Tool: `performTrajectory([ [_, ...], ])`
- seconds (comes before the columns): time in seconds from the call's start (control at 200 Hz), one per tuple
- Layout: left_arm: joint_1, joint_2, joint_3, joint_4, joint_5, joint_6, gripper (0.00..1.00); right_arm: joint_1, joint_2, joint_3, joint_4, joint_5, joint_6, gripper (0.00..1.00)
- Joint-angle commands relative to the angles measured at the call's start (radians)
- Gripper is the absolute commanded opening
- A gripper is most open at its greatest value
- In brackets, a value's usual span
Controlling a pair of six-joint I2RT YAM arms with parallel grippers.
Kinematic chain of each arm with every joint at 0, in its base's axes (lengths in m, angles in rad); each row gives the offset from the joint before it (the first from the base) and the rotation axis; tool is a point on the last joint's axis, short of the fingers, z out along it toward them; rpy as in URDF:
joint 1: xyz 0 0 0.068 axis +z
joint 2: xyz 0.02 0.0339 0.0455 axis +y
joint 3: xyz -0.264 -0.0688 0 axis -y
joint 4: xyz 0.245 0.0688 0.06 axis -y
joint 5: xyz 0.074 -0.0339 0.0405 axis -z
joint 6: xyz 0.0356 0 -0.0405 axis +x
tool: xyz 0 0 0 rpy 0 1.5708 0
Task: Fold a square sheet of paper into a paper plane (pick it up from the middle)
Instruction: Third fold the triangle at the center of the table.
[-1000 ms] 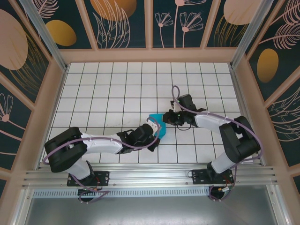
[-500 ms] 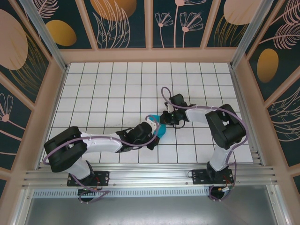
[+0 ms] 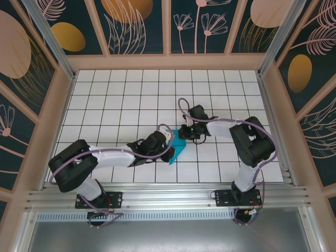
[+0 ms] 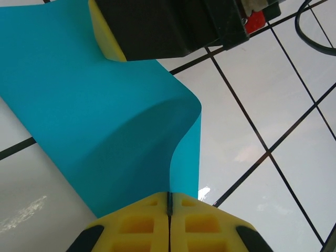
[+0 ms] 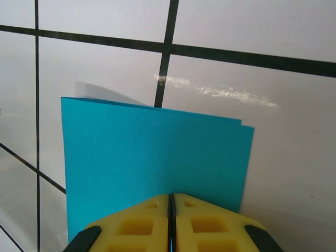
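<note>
Holding folded paper (image 4: 105, 131) with both arms: left gripper (image 4: 169, 202) clamped on one edge, right gripper (image 5: 170, 199) pressing down on top of the paper. Paper bows between them near table (image 3: 131, 94) middle, slightly toward near edge. Long axis looks gripper-to-gripper; neither arm nearer.

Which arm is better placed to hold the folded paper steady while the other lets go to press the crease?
Probably the right. The right gripper is pressing down on the sheet of paper where two layers sit flat together, edges nearly matched. The left gripper is shut on a bowed part.
</note>
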Motion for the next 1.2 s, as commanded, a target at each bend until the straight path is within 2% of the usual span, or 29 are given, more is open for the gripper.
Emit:
performTrajectory([
  [0.0, 0.008, 0.029, -0.005, -0.004, -0.005, -0.008, 0.09, 0.006, 0.036, -0.003, -0.057, 0.065, -0.016, 0.11],
  [0.365, 0.011, 0.051, 0.007, -0.048, -0.07, 0.005, 0.1, 0.033, 0.036, -0.004, -0.065, 0.078, -0.007, 0.11],
  [1.196, 0.025, 0.109, 0.068, -0.108, -0.104, 0.043, 0.12, 0.04, 0.035, -0.011, -0.068, 0.089, 0.006, 0.11],
])
